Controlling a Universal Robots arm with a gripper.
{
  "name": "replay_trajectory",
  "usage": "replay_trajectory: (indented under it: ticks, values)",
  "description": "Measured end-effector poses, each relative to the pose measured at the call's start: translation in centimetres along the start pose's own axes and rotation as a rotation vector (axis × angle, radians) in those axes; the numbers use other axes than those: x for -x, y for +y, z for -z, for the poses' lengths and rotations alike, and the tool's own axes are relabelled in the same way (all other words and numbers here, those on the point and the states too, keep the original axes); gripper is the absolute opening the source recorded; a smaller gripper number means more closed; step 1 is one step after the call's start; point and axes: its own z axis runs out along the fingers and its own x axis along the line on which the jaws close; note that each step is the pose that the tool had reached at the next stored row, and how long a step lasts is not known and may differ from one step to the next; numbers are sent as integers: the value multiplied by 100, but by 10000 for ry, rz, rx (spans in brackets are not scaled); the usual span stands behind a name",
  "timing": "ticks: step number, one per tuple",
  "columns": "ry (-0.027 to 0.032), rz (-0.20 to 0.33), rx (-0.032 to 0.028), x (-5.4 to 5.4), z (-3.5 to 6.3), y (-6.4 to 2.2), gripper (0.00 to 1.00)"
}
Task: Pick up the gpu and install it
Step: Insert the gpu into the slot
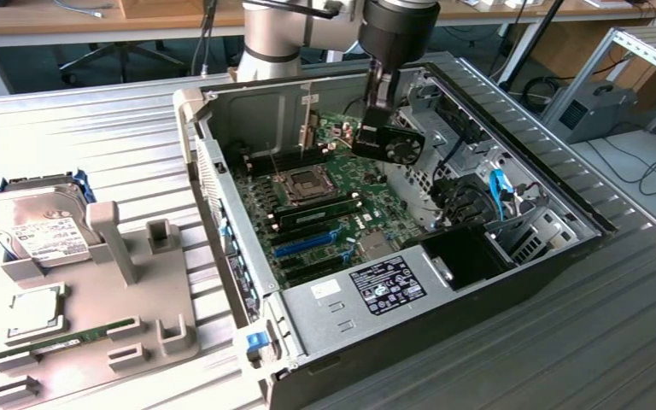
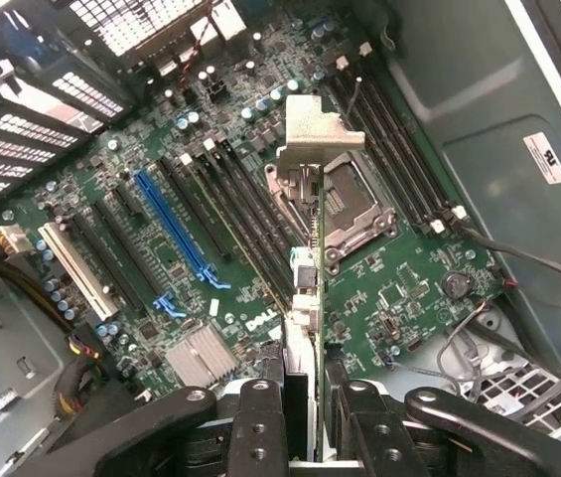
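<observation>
Claw (image 1: 381, 120) holds gpu (image 1: 391, 141) above motherboard (image 1: 340, 201) inside case (image 1: 237, 248).

White "DELL" lettering on the green motherboard (image 2: 260, 322), just ahead of the hand (image 2: 305, 417), beside the dark slots. White sticker (image 2: 546, 157) on the case wall, well off to the hand's side, carries a UL-type mark; its small print is unreadable. Black label (image 1: 388, 284) on the power supply and white label (image 1: 49, 237) on the hard drive: print too small to read.

gpu (image 1: 389, 142), black fan shroud, edge-on; held above motherboard (image 1: 328, 201)
</observation>
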Motion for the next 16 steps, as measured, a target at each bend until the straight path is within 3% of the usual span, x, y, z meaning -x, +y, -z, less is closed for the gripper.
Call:
replay_trajectory:
  ticks: [16]
  values:
    - [-18, 831, 24, 0, -2, 0, 26]
